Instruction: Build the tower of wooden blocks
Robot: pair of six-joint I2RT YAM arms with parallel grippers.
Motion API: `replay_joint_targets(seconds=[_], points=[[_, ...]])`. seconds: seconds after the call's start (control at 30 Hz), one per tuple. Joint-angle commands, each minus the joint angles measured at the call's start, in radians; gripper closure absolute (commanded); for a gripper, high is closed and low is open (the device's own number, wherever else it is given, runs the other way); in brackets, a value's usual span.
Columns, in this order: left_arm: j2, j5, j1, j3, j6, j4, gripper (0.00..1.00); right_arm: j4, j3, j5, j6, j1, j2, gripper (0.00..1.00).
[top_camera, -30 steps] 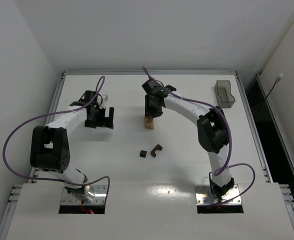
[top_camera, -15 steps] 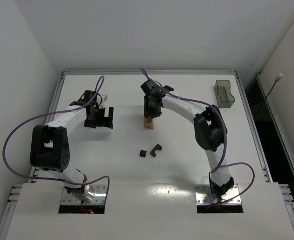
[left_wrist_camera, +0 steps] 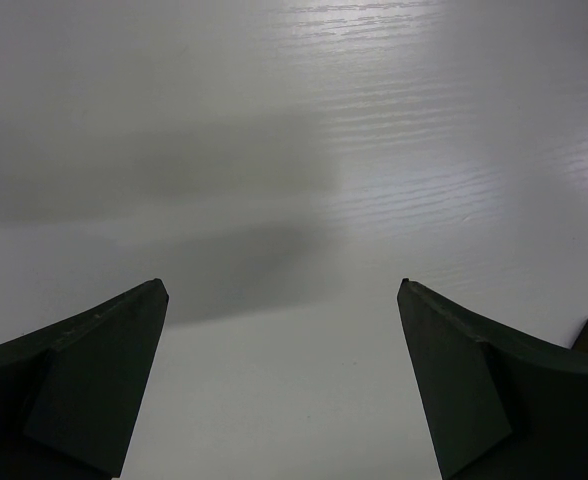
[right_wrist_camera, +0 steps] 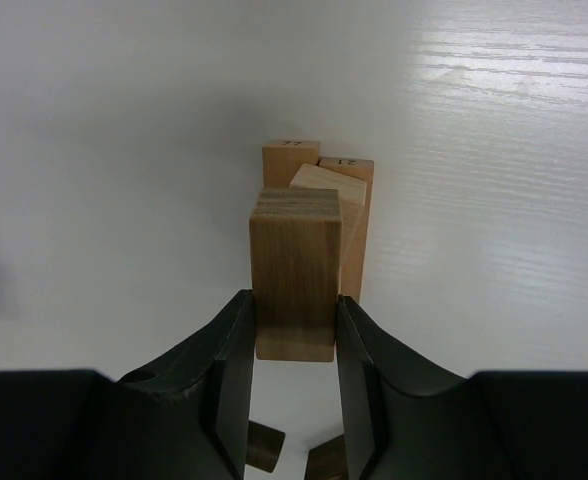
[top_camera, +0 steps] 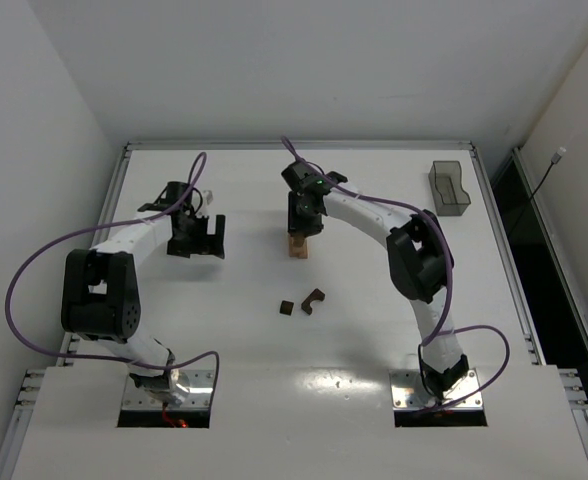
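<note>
Top external, grey tray [top_camera: 451, 189], far from tower [top_camera: 297, 247]

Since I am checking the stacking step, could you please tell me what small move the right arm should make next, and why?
Probably ease the right gripper down a little without opening: it clamps a tan block upright directly over the wood block tower, and whether the block already rests on it cannot be told.

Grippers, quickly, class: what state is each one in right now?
Left gripper: open, holding nothing.
Right gripper: closed on a tan wooden block.
</note>
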Motion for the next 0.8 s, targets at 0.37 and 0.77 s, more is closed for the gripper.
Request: replay_joint_targets(seconds=[0.37,0.77], points=[[0.001,0.026,0.015,0.012,-0.007,0.017,0.0,0.037,0.0,0.016,-0.033,-0.004,-0.046,0.37],[-0.056,0.056,0.015,-0.01,0.025,0.017,0.0,0.296,-0.495,-0.37,-0.701,-0.047,-0.574,0.64]])
